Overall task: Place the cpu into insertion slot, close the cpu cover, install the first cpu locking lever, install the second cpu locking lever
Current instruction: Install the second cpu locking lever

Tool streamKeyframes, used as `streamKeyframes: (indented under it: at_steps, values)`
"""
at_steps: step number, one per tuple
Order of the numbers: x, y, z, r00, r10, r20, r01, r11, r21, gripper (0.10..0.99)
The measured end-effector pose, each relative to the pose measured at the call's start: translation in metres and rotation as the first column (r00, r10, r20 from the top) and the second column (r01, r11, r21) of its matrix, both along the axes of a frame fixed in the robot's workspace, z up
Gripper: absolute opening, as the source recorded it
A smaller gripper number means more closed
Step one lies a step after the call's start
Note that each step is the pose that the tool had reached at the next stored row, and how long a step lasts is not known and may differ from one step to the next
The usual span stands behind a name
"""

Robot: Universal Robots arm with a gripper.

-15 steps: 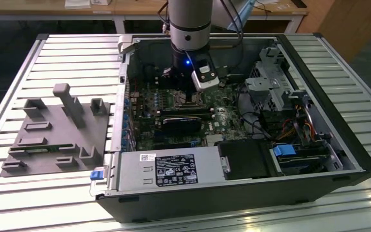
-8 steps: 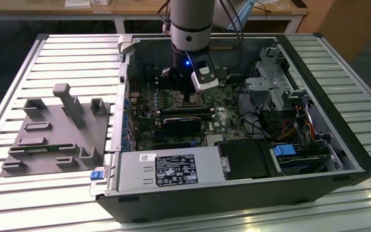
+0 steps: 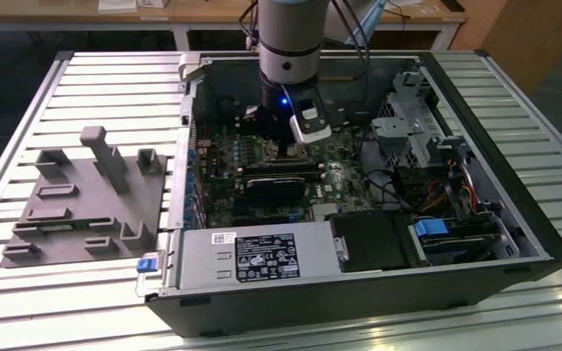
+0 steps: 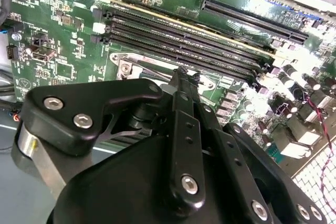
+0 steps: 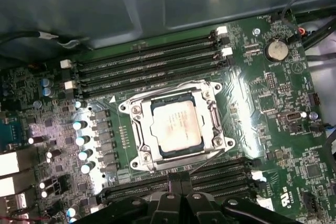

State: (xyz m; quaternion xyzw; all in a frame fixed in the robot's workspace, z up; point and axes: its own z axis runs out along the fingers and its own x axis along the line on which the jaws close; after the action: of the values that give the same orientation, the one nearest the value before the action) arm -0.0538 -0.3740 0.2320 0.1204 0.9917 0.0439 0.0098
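Note:
In the first wrist view the cpu point(image 5: 176, 125), a silver-grey square chip, lies flat in the insertion slot point(image 5: 157, 165) on the green motherboard point(image 5: 273, 129). The cpu cover point(image 5: 140, 132), a thin silver frame, lies down around the chip. My gripper point(image 5: 181, 178) is shut with nothing between its black fingers. Its tip hovers just beside one edge of the socket, over the nearest memory slots. In the second wrist view the gripper point(image 4: 181, 75) points at the socket's silvery rim point(image 4: 126, 67). The arm's wrist point(image 3: 291, 80) stands over the board in the exterior view.
Long black memory slots point(image 5: 147, 61) flank the socket on two sides. A black graphics card point(image 3: 276, 183), the power supply point(image 3: 261, 256) and a drive cage point(image 3: 408, 128) crowd the open case. A grey fixture point(image 3: 91, 197) lies on the slatted table at the exterior view's left.

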Motion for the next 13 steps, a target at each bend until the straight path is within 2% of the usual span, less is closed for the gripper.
streamKeyframes:
  at_steps: [7, 10, 13]
  values:
    - [-0.0022, -0.0088, -0.0030, 1.0000, 0.000, 0.0000, 0.000, 0.9971, 0.076, 0.102]
    - [-0.0032, -0.0140, -0.0048, 1.0000, 0.000, -0.0001, 0.000, 0.9950, 0.100, 0.102]
    - [-0.0046, -0.0199, -0.0071, 1.0000, 0.000, -0.0001, 0.000, 0.9930, 0.118, 0.102]
